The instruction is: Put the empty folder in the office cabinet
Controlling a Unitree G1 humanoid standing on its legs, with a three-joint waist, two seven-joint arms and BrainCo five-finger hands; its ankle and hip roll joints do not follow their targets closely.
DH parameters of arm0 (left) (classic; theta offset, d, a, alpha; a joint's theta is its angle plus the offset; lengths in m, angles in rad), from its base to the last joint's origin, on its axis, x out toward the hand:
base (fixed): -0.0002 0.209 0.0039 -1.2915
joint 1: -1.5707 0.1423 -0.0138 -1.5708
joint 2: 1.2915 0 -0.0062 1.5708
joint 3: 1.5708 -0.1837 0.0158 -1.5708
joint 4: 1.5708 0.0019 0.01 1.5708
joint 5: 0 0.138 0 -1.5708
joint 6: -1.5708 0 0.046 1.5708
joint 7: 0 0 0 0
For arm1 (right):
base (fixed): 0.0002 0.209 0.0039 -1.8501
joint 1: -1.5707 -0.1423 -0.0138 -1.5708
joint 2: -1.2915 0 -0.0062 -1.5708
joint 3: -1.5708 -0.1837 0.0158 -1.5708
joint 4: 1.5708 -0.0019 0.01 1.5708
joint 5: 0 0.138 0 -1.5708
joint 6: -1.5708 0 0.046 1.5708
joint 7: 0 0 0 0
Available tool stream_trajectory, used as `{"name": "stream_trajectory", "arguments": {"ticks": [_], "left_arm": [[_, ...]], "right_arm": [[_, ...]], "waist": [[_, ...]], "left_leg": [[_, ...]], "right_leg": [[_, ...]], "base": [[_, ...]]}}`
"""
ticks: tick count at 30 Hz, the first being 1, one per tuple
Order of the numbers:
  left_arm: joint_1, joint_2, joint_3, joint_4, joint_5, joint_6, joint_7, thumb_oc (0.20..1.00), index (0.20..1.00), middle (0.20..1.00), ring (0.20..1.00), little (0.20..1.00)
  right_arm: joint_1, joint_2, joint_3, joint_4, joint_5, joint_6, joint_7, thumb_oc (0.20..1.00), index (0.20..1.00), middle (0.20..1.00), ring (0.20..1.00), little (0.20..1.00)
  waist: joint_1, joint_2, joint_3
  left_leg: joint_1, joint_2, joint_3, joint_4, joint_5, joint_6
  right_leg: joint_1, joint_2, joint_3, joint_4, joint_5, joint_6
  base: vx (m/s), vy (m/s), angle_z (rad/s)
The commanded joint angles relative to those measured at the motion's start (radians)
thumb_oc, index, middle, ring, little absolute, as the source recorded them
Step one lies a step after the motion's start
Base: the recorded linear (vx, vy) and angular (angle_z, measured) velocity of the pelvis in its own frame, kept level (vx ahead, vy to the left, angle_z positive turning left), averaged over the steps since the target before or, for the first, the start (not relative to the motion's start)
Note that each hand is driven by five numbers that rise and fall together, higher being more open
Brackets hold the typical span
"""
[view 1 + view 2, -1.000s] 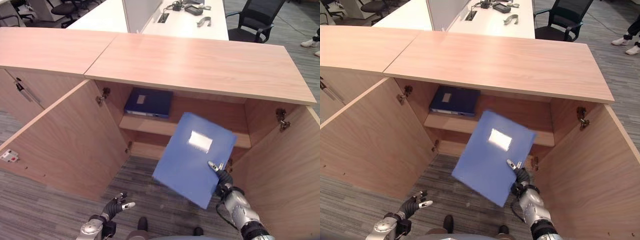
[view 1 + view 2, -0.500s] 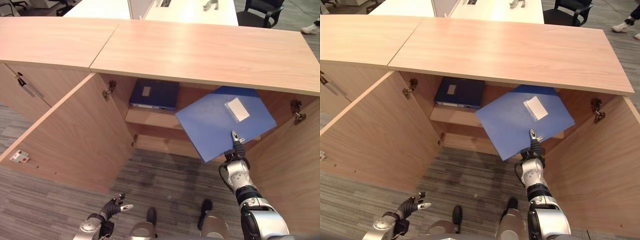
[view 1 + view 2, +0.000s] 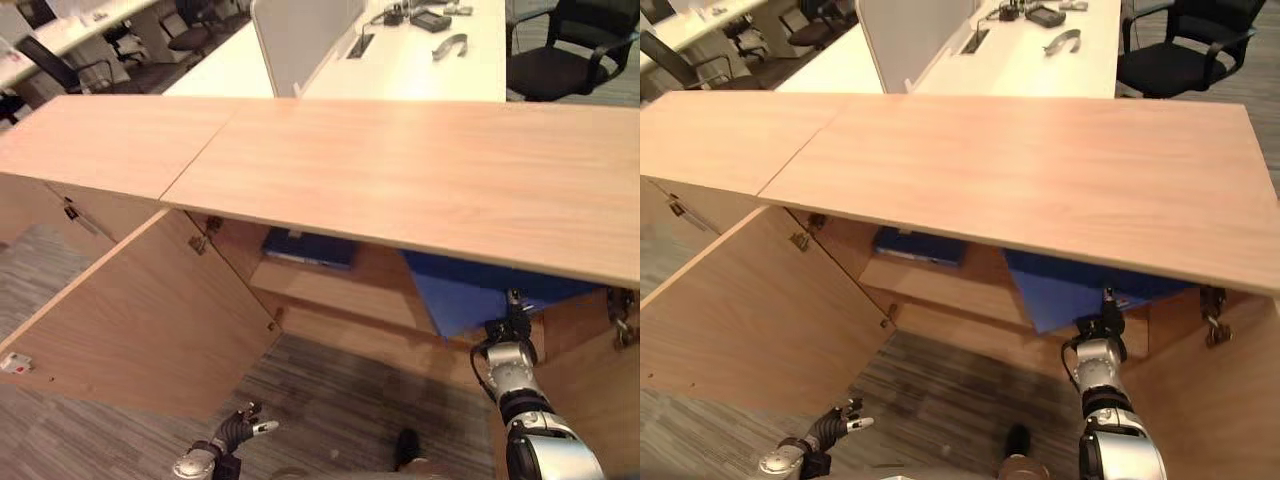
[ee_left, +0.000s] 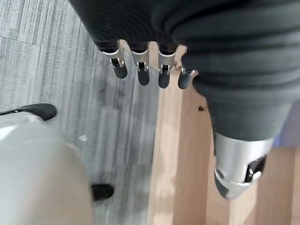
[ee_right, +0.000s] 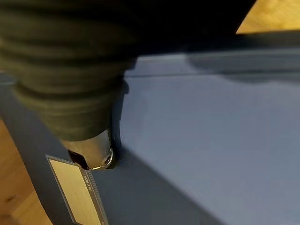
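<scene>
I see my right hand [image 3: 505, 352] reaching up at the open wooden office cabinet [image 3: 400, 170], its thumb pressed on the face of the flat blue plastic folder [image 3: 470, 295] in the right wrist view. The rest of its fingers are out of sight behind the folder, so I read it as pinching the folder's near edge, though I cannot tell how far they wrap.

The folder is held in the air above the cabinet's wooden inner shelf [image 3: 330, 292], toward the shelf's right end, with its near corner hanging past the shelf's front edge where my hand meets it. Most of the folder is hidden under the cabinet's light wooden top, so I cannot make out how deep it reaches. A pale label strip [image 5: 77, 190] shows on its broad face in the right wrist view.

Toward the left end of the same shelf lies a dark blue binder [image 3: 308, 250], likewise half hidden under the top and well apart from the folder.

My left hand [image 3: 232, 432] hangs low over the grey carpet floor [image 3: 330, 410] in front of the open left cabinet door [image 3: 140, 320], its fingers [image 4: 140, 70] straight and loosely spread, holding nothing.
</scene>
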Motion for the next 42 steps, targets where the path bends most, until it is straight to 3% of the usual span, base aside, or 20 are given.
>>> {"name": "stream_trajectory", "arguments": {"ticks": [1,4,5,9,15,25,30,42], "left_arm": [[-0.04,0.063,-0.011,-0.012,0.023,-0.021,0.018,1.0,1.0,1.0,1.0,1.0],[-0.032,0.051,-0.004,0.001,0.022,-0.016,0.02,1.0,1.0,1.0,1.0,1.0],[-0.03,0.048,-0.008,0.017,0.028,-0.013,0.024,1.0,1.0,1.0,1.0,1.0],[-0.024,0.042,-0.027,0.033,0.033,-0.018,0.04,1.0,1.0,1.0,1.0,1.0],[0.014,0.054,-0.044,0.022,0.072,-0.025,0.033,1.0,1.0,1.0,1.0,1.0],[0.03,0.066,-0.057,0.001,0.076,-0.025,0.041,1.0,1.0,1.0,1.0,1.0],[0.045,0.092,-0.075,-0.059,0.049,-0.025,0.027,1.0,1.0,1.0,1.0,1.0],[0.038,0.138,-0.124,-0.118,0.012,-0.02,-0.012,1.0,1.0,1.0,1.0,1.0]], "right_arm": [[-0.066,-0.032,-0.05,-0.057,0.023,-0.06,0.018,0.2,0.2,0.2,0.2,0.2],[-0.06,-0.045,-0.057,-0.06,0.02,-0.053,0.014,0.2,0.2,0.2,0.2,0.2],[-0.06,-0.052,-0.048,-0.069,0.012,-0.052,0.012,0.2,0.2,0.2,0.2,0.2],[-0.082,-0.064,-0.029,-0.06,-0.009,-0.049,0.009,0.2,0.2,0.2,0.2,0.2],[-0.101,-0.046,-0.037,-0.024,0.003,-0.048,0.007,0.2,0.2,0.2,0.2,0.2],[-0.195,-0.05,-0.071,-0.033,0.078,-0.101,-0.014,0.2,0.2,0.2,0.2,0.2],[-0.308,-0.098,-0.105,-0.011,0.139,-0.144,-0.035,0.2,0.2,0.2,0.2,0.2],[-0.491,-0.214,-0.123,0.089,0.213,-0.145,-0.036,0.2,0.2,0.2,0.2,0.2]], "waist": [[-0.004,-0.037,0.034],[0.005,-0.039,0.034],[0.018,-0.033,0.035],[0.05,-0.008,0.035],[0.049,0.006,-0.008],[0.056,-0.003,-0.03],[0.067,0.003,-0.037],[0.085,0.032,0.002]], "left_leg": [[0.008,-0.013,0.018,0.001,0.041,0.016],[-0.017,0.018,0.051,-0.116,0.001,0.031],[-0.039,0.009,0.043,-0.205,-0.032,0.039],[-0.073,-0.041,-0.018,-0.369,0.017,0.048],[0.044,-0.042,0.018,-0.479,0.01,0.057],[0.107,-0.065,0.04,-0.501,-0.036,0.086],[0.121,-0.077,0.05,-0.504,-0.058,0.096],[0.082,-0.09,0.049,-0.485,-0.065,0.104]], "right_leg": [[0.006,-0.094,0.029,0.0,-0.09,0.138],[0.03,-0.106,0.035,-0.003,-0.108,0.151],[0.044,-0.099,0.045,-0.007,-0.124,0.16],[0.064,-0.083,0.095,-0.01,-0.139,0.165],[0.107,-0.079,0.12,-0.01,-0.147,0.171],[0.114,-0.111,0.138,-0.01,-0.132,0.196],[0.108,-0.13,0.145,-0.01,-0.125,0.214],[0.059,-0.154,0.148,0.019,-0.117,0.229]], "base": [[0.1,-0.043,-0.06],[0.15,0.036,0.06],[0.22,0.051,0.07],[0.15,0.047,-0.26],[0.13,0.05,-0.56],[0.06,0.036,-0.02],[0.04,0.036,-0.14],[0.01,0.005,-0.02]]}}
